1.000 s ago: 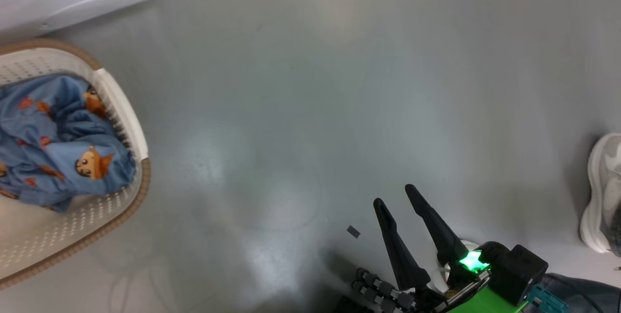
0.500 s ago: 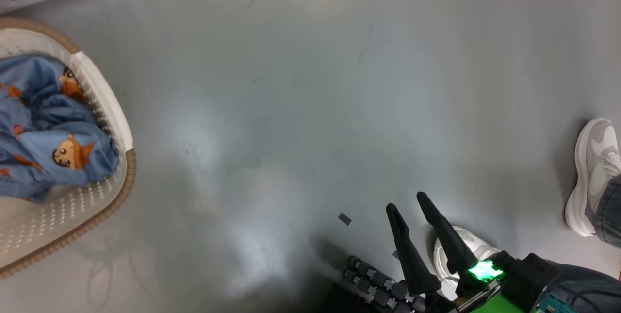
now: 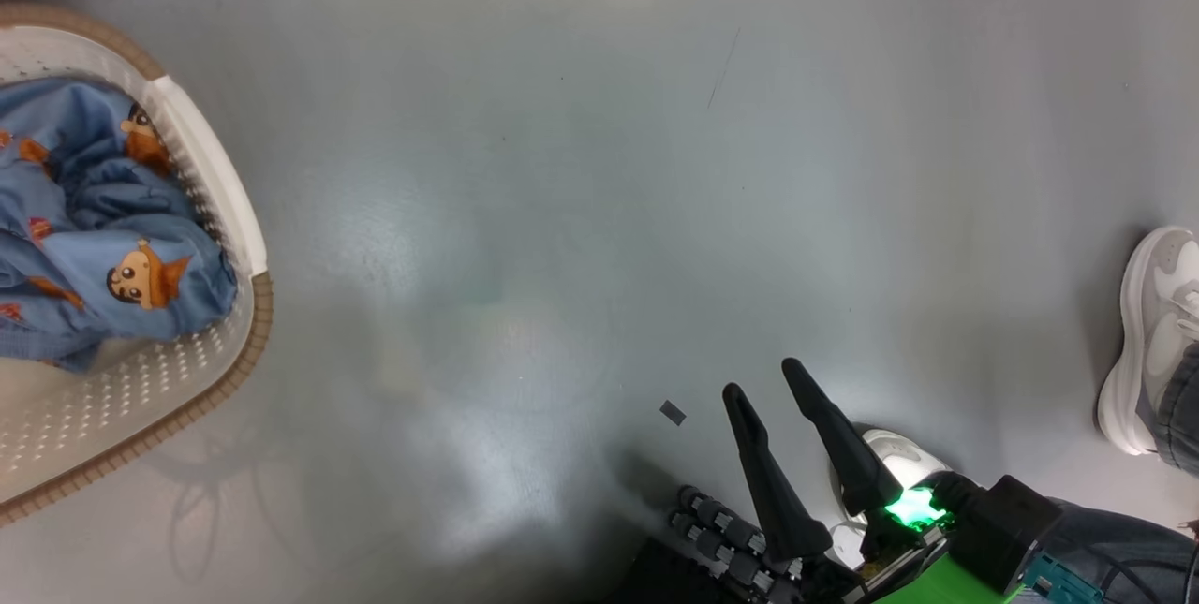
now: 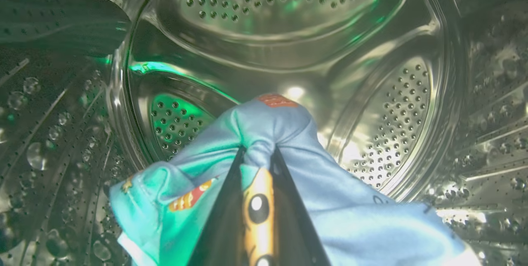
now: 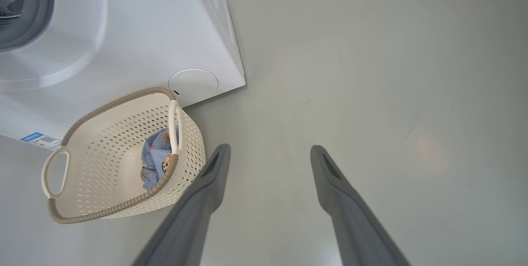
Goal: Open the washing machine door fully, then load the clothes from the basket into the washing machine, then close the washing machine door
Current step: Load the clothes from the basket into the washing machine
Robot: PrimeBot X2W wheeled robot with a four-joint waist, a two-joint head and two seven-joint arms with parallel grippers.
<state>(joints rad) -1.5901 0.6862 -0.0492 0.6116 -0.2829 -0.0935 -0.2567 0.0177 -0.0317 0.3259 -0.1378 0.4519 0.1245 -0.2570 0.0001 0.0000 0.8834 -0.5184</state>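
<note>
Underfoot, the floor (image 3: 599,164) is smooth, glossy grey, with pale patches of glare and a few thin scuff lines. One small dark scrap (image 3: 672,413) lies on it just left of the right gripper's fingertips in the head view.

One washing machine (image 5: 123,31), a white box, stands on this floor. On its front are a grey seal (image 5: 24,18), a round cover (image 5: 193,84) near the lower corner and one blue label (image 5: 41,139) at the bottom edge.

One basket (image 5: 103,212), cream with a brown rim and two pale loop handles, sits on the floor just in front of the machine.

The clothes show in two places. A bunched heap of blue printed fabric (image 3: 94,229) lies in the basket, pushed up against the end by one handle. Whether that heap is one piece or more cannot be told.

A single garment (image 4: 288,134) of the same light blue is inside the steel drum (image 4: 288,31). There the left gripper (image 4: 258,150) has its two fingers pressed together on a fold of it, and the cloth drapes down on both sides of them.

The right gripper's two fingers stand well apart, holding nothing, above bare floor.

Two pale shoes rest on the floor: one shoe (image 3: 1147,332) at the head view's right edge below a dark trouser leg, the other shoe (image 3: 895,449) partly behind the right gripper.
</note>
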